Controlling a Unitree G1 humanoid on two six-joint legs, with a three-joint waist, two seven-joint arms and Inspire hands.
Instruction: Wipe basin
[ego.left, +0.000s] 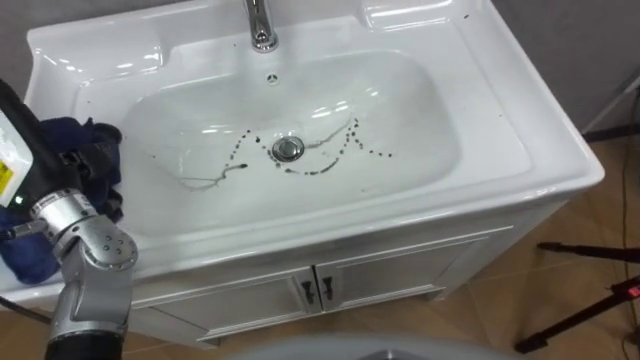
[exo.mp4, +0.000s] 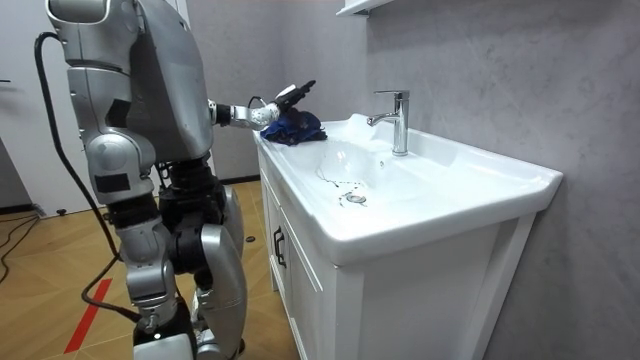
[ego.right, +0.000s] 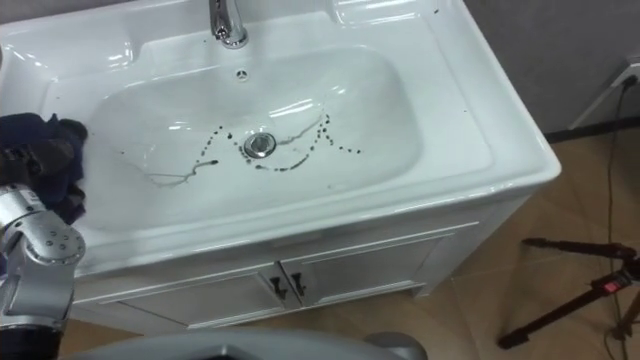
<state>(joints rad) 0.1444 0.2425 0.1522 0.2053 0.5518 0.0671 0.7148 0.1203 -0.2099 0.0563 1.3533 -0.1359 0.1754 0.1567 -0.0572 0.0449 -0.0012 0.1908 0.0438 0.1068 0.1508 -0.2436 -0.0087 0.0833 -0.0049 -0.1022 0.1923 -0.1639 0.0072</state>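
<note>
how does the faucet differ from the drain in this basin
The faucet stands upright on the back ledge; the drain lies flush in the bottom of the basin. The drain has dark marks trailing beside it; the faucet's base looks clean. Both are shiny metal.

The tap (ego.left: 261, 25) is cut off by the picture's top edge, the cloth (ego.left: 58, 132) at the counter's (ego.left: 480, 70) left edge lies partly hidden under the left hand (ego.left: 92, 165), dark on dark so its grip cannot be told, and a tripod (ego.left: 590, 300) runs off the right edge.
</note>
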